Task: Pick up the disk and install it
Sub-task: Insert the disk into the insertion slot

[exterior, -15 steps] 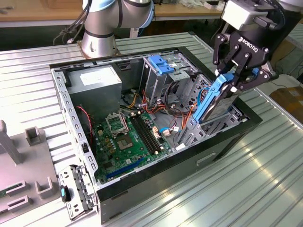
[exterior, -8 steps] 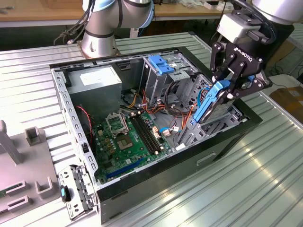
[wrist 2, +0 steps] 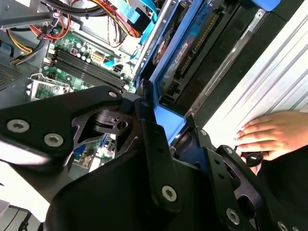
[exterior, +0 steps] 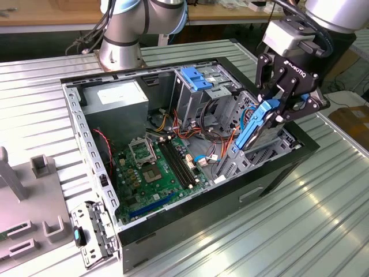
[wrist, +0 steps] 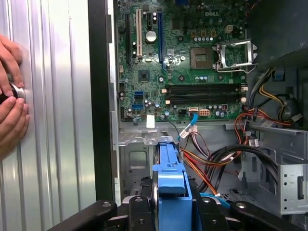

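In the exterior view my gripper (exterior: 275,111) hangs over the open computer case's (exterior: 277,173) right end and is shut on the disk (exterior: 256,124). The disk is a flat drive edged by a blue frame. It is tilted steeply, with its lower end at the grey drive cage (exterior: 253,153). In the second wrist view the black fingers (wrist 2: 149,139) clamp the disk (wrist 2: 192,43) by its blue edge, and the drive's dark face points towards the case wall. In the first wrist view the disk's blue frame (wrist: 171,178) stands edge-on between the jaws, above the cage.
Inside the case lie a green motherboard (exterior: 158,167), a grey power-supply box (exterior: 115,101), a bare blue bracket (exterior: 196,78) and loose cables (wrist: 216,159). A person's hand (wrist 2: 267,132) rests on the ribbed table beside the case, holding a small round object (wrist: 17,90). Grey fixtures (exterior: 34,190) stand at the exterior view's left.
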{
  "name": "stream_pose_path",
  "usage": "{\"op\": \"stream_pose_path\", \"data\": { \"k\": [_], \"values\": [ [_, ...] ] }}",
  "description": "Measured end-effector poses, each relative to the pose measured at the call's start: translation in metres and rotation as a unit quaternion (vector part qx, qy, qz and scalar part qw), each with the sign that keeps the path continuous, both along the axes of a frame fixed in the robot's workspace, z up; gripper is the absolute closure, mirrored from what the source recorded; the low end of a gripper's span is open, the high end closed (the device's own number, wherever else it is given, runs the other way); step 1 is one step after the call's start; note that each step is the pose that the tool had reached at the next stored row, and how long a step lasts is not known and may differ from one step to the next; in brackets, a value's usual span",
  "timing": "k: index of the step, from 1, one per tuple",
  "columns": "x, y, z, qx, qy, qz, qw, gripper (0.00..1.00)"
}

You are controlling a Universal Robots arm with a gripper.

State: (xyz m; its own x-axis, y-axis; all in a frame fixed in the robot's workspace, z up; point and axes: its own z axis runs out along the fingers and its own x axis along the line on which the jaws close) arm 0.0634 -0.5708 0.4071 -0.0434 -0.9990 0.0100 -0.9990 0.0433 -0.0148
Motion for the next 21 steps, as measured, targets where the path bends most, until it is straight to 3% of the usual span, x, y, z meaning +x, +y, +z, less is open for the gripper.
{"op": "stream_pose_path", "data": {
  "k": [3, 6, 8, 11, 12, 13, 16, 21],
  "values": [
    [0.0000, 0.0000, -0.0013, 0.0000, -0.0025, 0.000, 1.0000, 0.63],
    [0.0001, 0.0000, -0.0013, -0.0001, -0.0028, 0.000, 1.0000, 0.63],
    [0.0000, 0.0000, -0.0020, 0.0001, -0.0026, 0.000, 1.0000, 0.56],
    [0.0001, 0.0000, -0.0039, 0.0000, -0.0027, 0.000, 1.0000, 0.57],
    [0.0005, 0.0000, -0.0048, 0.0000, -0.0027, 0.000, 1.0000, 0.70],
    [0.0010, 0.0000, -0.0052, 0.0001, -0.0027, 0.000, 1.0000, 0.70],
    [0.0080, 0.0000, -0.0071, 0.0000, -0.0027, 0.000, 1.0000, 0.88],
    [0.0237, 0.0001, -0.0094, 0.0000, -0.0027, 0.000, 1.0000, 0.88]
  ]
}}
